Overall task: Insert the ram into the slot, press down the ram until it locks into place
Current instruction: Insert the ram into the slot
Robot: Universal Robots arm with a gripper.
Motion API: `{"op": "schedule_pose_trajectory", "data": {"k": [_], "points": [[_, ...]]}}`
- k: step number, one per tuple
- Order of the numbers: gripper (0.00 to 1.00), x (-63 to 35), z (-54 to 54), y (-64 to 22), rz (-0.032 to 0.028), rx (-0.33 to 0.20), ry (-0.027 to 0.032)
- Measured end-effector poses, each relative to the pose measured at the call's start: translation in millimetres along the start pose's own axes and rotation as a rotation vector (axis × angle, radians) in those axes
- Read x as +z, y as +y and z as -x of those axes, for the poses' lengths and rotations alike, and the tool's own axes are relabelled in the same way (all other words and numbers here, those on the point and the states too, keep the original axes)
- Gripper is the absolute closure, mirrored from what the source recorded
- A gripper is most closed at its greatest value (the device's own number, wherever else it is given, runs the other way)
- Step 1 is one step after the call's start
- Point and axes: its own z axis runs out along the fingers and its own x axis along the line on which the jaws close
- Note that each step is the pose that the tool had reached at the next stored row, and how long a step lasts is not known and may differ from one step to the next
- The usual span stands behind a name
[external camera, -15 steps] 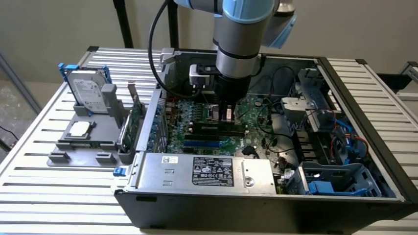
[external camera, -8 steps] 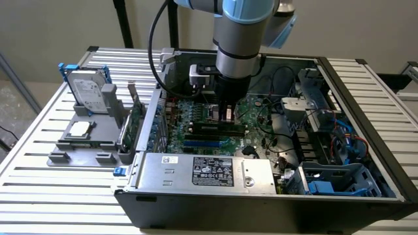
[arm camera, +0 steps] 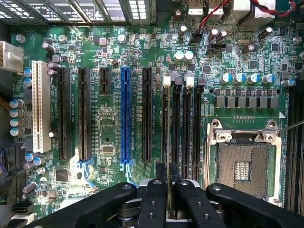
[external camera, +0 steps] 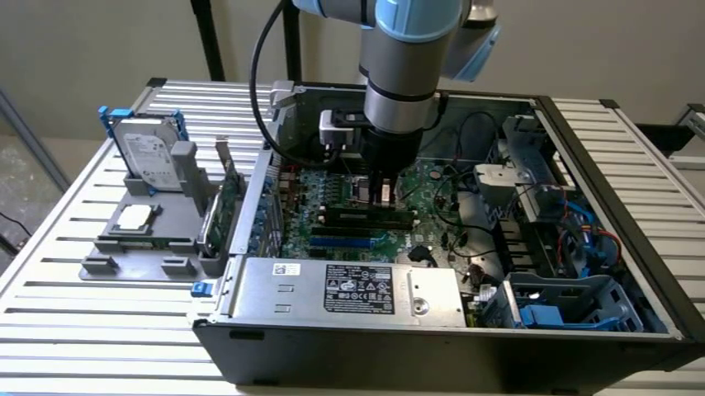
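To the exterior view's right of the parts tray (external camera: 105, 247), reaches down into the computer case (external camera: 441, 338). Clamps the ram (arm camera: 168, 142) edge-on in the gripper (arm camera: 167, 175), fingers (arm camera: 153, 197) closed to the board's thickness, near the blue slot (arm camera: 125, 114), along the black memory slots (arm camera: 183, 123). Seems mid-insertion; seating depth not discernible. Likely calls for square alignment with the groove and even downward pressure until latched.

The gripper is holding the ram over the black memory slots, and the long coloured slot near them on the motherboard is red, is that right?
Not quite. The long coloured slot is blue, not red; the wrist view shows it. The rest stands: the gripper holds the ram over the black memory slots on the motherboard.
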Motion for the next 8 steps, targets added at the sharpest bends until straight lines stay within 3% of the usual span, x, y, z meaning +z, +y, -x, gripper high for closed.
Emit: {"op": "schedule_pose_trajectory", "data": {"k": [4, 8], "points": [[0.78, -0.6, 0.0, 0.1, -0.0001, 0.0, -0.0023], [0.78, -12.5, -0.1, 0.5, 0.0, 0.0, -0.0084]]}}
